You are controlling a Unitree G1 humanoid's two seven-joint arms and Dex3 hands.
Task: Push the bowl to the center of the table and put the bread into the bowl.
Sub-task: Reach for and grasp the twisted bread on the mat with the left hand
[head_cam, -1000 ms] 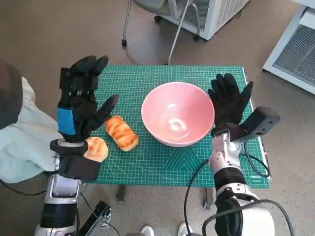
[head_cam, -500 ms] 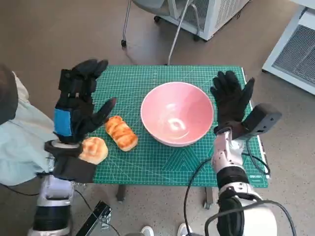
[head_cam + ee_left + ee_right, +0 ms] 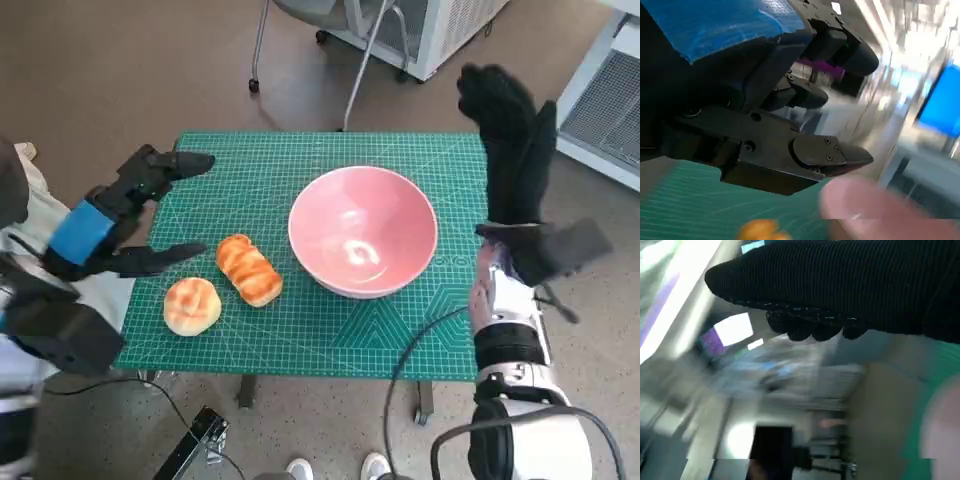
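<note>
Head view: the pink bowl (image 3: 362,231), round and glossy inside, sits on the green surface (image 3: 300,330) slightly right of its middle. A long golden bread (image 3: 248,269) lies just left of it, a round bun (image 3: 191,305) nearby. The left hand (image 3: 115,215) hangs spread and empty at the surface's left edge; the right hand (image 3: 510,150), fingers extended, holds nothing above the far right corner.

Left wrist view: blurred bowl (image 3: 875,210) and bread (image 3: 757,231) below black fingers (image 3: 825,152).

Right wrist view: only the glove is clear.

Bowl (image 3: 363,243) mid-table (image 3: 300,340), long bread (image 3: 248,269) left beside it, round bread (image 3: 191,305) farther left.
</note>
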